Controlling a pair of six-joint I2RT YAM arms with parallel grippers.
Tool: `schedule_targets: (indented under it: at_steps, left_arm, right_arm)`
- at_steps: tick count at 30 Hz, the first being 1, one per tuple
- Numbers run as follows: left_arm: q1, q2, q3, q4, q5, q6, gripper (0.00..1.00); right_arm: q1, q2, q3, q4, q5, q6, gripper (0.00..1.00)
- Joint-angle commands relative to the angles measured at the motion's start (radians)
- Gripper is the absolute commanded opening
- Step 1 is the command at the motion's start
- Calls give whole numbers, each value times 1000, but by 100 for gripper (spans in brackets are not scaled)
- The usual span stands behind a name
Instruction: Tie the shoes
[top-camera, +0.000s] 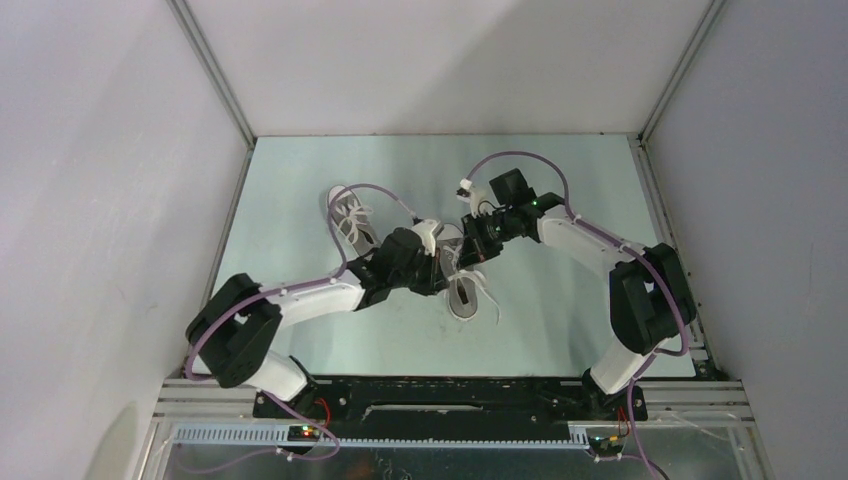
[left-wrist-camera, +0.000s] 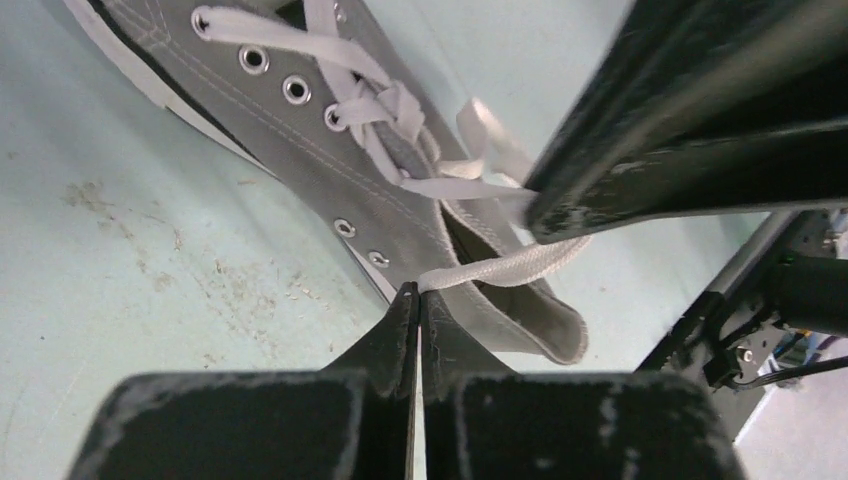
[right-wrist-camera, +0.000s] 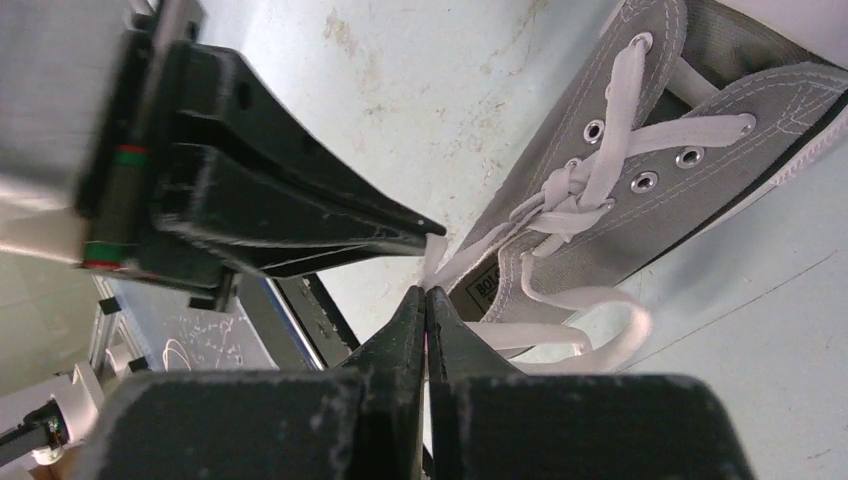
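Two grey sneakers with white laces lie on the table: one at the back left (top-camera: 350, 218), one in the middle (top-camera: 465, 292). Both grippers meet over the middle shoe's opening. My left gripper (top-camera: 438, 262) is shut, pinching a white lace (left-wrist-camera: 510, 265) at its tips (left-wrist-camera: 420, 290) just above the shoe's heel collar (left-wrist-camera: 520, 320). My right gripper (top-camera: 470, 240) is shut on another lace strand (right-wrist-camera: 470, 255) at its tips (right-wrist-camera: 427, 292), close to the left gripper's tips (right-wrist-camera: 400, 225). The shoe (right-wrist-camera: 650, 190) has a first knot (right-wrist-camera: 570, 195) at the top eyelets and a loose lace loop (right-wrist-camera: 620, 335) beside it.
The pale green table (top-camera: 300, 330) is walled by white panels left, right and back. A black rail (top-camera: 450, 395) with the arm bases runs along the near edge. Purple cables arc over both arms.
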Motion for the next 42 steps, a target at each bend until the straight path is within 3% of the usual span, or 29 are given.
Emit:
schedule_targets:
  at_steps: [1, 8, 17, 31, 38, 42]
  left_arm:
    - [4, 57, 55, -61, -10, 19, 0]
    - [19, 69, 64, -77, -41, -7, 0]
    - [26, 74, 78, -21, 23, -27, 0]
    - [56, 154, 104, 55, 72, -83, 0]
    - [69, 155, 74, 118, 97, -94, 0]
    - [72, 159, 74, 97, 98, -85, 0]
  right_arm:
    - [-10, -26, 40, 1, -47, 42, 0]
    - [-14, -29, 41, -7, -21, 41, 0]
    - [18, -12, 40, -28, -39, 36, 0]
    - [51, -8, -14, 10, -36, 89, 27]
    - [46, -54, -54, 26, 68, 104, 27]
    - [8, -117, -61, 49, 91, 108, 34]
